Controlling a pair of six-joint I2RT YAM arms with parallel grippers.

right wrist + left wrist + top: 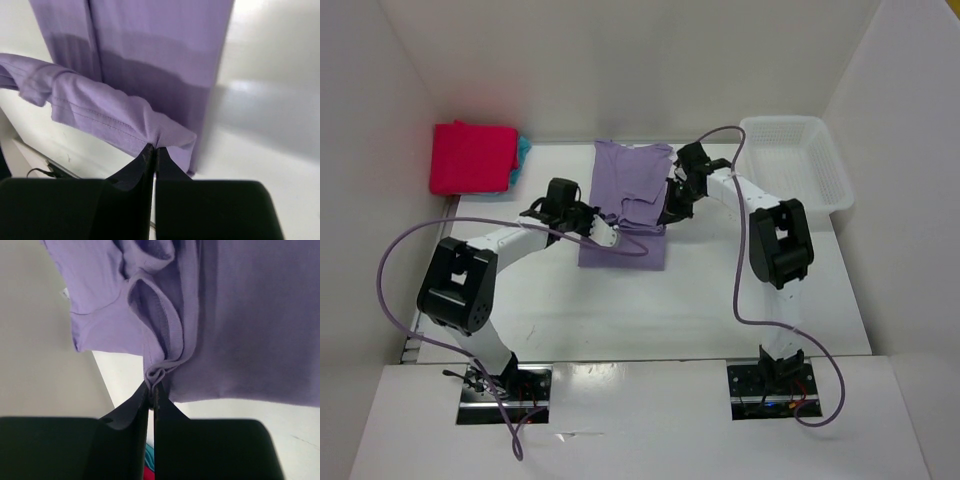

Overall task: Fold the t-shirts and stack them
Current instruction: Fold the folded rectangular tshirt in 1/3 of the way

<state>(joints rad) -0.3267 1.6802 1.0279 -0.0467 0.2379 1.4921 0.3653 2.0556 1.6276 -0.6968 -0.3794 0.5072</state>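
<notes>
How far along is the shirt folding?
Done: a folded red shirt lies back left, a turquoise shirt peeking from under it. In hand: left gripper and right gripper both pinch the lavender shirt, partly folded. Left: finish it and stack it.

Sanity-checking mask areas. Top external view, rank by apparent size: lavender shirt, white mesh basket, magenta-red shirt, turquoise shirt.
1. pale lavender cloth t-shirt
2. white plastic mesh basket
3. folded magenta-red cloth t-shirt
4. turquoise blue cloth t-shirt, only a sliver shows

Bright, even light from above. White table [700, 310] shows glare along its near edge. Wrist views: dark fingers [125, 440] blurred up close; lavender shirt [250, 315] sharper, folds shaded, soft shadow beneath.
</notes>
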